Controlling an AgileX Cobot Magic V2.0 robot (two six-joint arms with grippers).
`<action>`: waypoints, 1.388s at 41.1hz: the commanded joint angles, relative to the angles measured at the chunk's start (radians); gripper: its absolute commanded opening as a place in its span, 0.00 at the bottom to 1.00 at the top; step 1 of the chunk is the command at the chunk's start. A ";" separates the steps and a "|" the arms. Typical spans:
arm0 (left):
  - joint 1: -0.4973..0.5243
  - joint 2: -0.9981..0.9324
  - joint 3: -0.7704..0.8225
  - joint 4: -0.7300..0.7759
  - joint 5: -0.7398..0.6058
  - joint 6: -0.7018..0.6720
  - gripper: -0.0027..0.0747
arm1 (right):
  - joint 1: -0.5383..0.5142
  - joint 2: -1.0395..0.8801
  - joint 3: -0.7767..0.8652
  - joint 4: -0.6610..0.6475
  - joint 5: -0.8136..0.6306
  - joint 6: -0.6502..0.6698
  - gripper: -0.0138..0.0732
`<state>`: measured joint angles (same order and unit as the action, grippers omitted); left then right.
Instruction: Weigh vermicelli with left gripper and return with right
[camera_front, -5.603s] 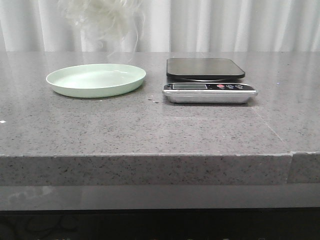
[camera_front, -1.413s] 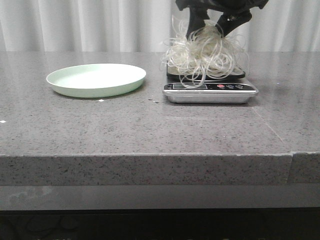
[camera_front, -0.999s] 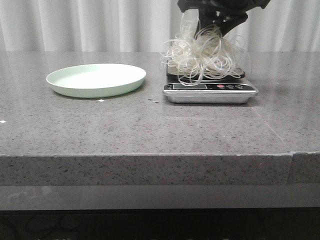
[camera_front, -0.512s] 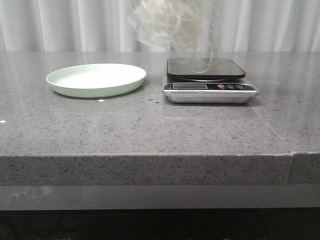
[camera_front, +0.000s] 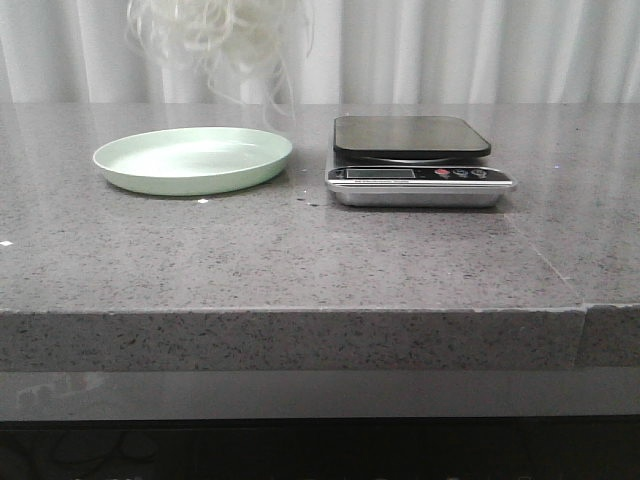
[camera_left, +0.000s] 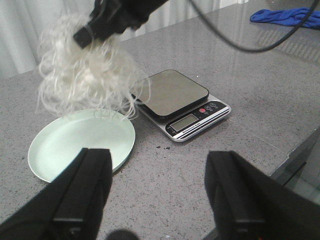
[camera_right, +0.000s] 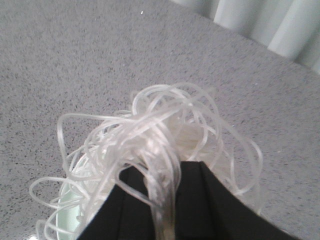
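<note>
The vermicelli (camera_front: 222, 38) is a fluffy whitish tangle hanging in the air above the pale green plate (camera_front: 192, 159). My right gripper (camera_right: 162, 172) is shut on the vermicelli (camera_right: 155, 135). The left wrist view shows that gripper (camera_left: 95, 31) holding the vermicelli (camera_left: 85, 82) over the far side of the plate (camera_left: 82, 147). My left gripper (camera_left: 159, 170) is open and empty, high above the counter in front of the plate and the scale (camera_left: 182, 102). The scale (camera_front: 418, 158) has a bare black platform. Neither gripper shows in the front view.
A blue cloth (camera_left: 285, 16) lies far off on the grey stone counter (camera_front: 320, 250). White curtains hang behind the counter. Small crumbs (camera_left: 162, 148) lie between plate and scale.
The vermicelli was lifted off the scale by my right gripper and carried left. It now hangs above the plate, and the scale platform is bare.
</note>
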<state>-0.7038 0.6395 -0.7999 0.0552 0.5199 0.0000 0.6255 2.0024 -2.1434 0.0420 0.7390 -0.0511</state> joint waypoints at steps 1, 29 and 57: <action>-0.003 -0.003 -0.026 -0.001 -0.083 -0.011 0.64 | 0.002 -0.011 -0.064 -0.004 -0.104 -0.008 0.35; -0.003 -0.003 -0.026 -0.001 -0.084 -0.011 0.64 | 0.021 0.127 -0.078 0.008 -0.110 -0.008 0.68; -0.003 -0.003 -0.026 -0.001 -0.084 -0.011 0.64 | -0.064 -0.299 0.159 -0.055 0.147 0.051 0.69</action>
<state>-0.7038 0.6395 -0.7999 0.0552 0.5136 0.0000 0.5654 1.8191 -2.0350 0.0323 0.9355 0.0000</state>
